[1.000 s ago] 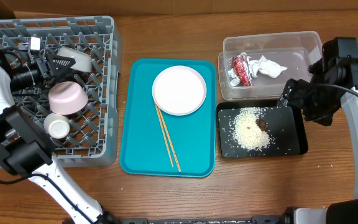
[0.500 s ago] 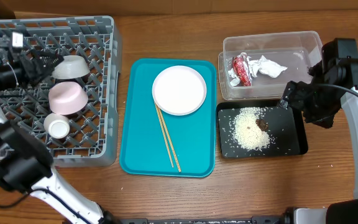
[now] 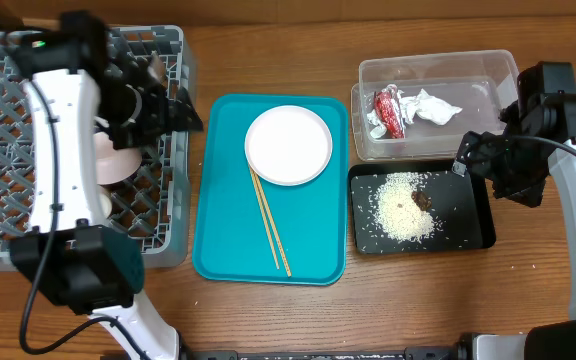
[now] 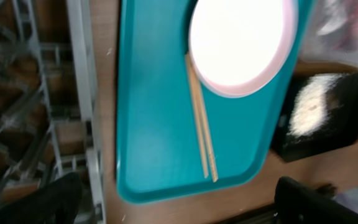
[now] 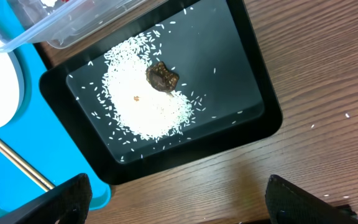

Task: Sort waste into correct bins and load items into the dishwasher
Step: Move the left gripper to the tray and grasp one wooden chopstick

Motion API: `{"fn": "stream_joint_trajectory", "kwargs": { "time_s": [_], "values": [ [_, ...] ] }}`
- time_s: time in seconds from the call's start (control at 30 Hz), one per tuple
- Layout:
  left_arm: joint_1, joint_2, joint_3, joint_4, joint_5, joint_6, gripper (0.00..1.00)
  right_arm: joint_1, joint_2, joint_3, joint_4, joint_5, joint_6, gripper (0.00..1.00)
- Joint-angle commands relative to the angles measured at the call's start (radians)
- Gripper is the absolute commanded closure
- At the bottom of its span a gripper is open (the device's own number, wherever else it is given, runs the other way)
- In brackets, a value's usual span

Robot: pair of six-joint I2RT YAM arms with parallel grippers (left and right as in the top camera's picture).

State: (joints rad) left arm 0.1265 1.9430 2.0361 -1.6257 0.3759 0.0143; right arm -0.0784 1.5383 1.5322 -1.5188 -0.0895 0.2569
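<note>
The white plate (image 3: 288,145) and the chopsticks (image 3: 270,222) lie on the teal tray (image 3: 223,200). The plate (image 4: 241,43) and chopsticks (image 4: 201,124) also show in the left wrist view. My left gripper (image 3: 176,108) is open and empty over the right edge of the grey dish rack (image 3: 28,200). The pink bowl (image 3: 118,160) shows in the rack, partly under my arm. The red wrapper (image 3: 388,110) and napkin (image 3: 433,106) lie in the clear tub (image 3: 488,70). Rice (image 5: 145,93) and the brown lump (image 5: 162,76) lie in the black tray (image 5: 253,93). My right gripper (image 3: 470,157) is open and empty, at that tray's far right corner.
The teal tray sits between the rack and the two bins. My left arm covers much of the rack's middle, so the cup and grey-green bowl are not clearly seen. Bare wood table (image 3: 548,270) lies in front of the black tray.
My left arm has swung from the rack's middle across to its right edge, beside the teal tray. The right arm has not moved.
</note>
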Motion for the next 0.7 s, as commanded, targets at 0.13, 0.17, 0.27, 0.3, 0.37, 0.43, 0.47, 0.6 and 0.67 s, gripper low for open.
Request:
{"fn": "stream_joint_trajectory", "kwargs": {
  "time_s": [0.13, 0.17, 0.27, 0.3, 0.37, 0.43, 0.47, 0.6, 0.67],
  "values": [
    [-0.128, -0.091, -0.057, -0.064, -0.223, -0.156, 0.0, -0.002, -0.01, 0.007, -0.005, 0.011, -0.003, 0.09],
    [-0.14, -0.118, -0.087, -0.064, -0.229, -0.175, 0.0, -0.002, -0.01, 0.007, -0.01, 0.011, -0.003, 0.09],
    [-0.167, -0.198, -0.175, -0.064, -0.232, -0.231, 0.0, -0.002, -0.01, 0.007, -0.016, 0.015, -0.003, 0.09],
    [-0.18, -0.235, -0.214, -0.058, -0.246, -0.27, 0.0, -0.002, -0.01, 0.007, -0.017, 0.019, -0.003, 0.08],
    [-0.204, -0.296, -0.274, -0.023, -0.28, -0.327, 0.0, -0.002, -0.01, 0.007, -0.018, 0.022, -0.003, 0.08],
    [-0.241, -0.371, -0.352, 0.044, -0.326, -0.393, 0.0, -0.002, -0.01, 0.007, -0.017, 0.021, -0.003, 0.08],
    [-0.263, -0.406, -0.391, 0.083, -0.344, -0.424, 0.0, -0.002, -0.01, 0.007, -0.017, 0.021, -0.003, 0.08],
    [-0.348, -0.49, -0.549, 0.287, -0.364, -0.449, 0.0, -0.002, -0.01, 0.007, -0.017, 0.021, -0.003, 0.08],
    [-0.383, -0.492, -0.615, 0.373, -0.365, -0.449, 0.0, -0.002, -0.01, 0.007, -0.017, 0.021, -0.003, 0.08]
  ]
}}
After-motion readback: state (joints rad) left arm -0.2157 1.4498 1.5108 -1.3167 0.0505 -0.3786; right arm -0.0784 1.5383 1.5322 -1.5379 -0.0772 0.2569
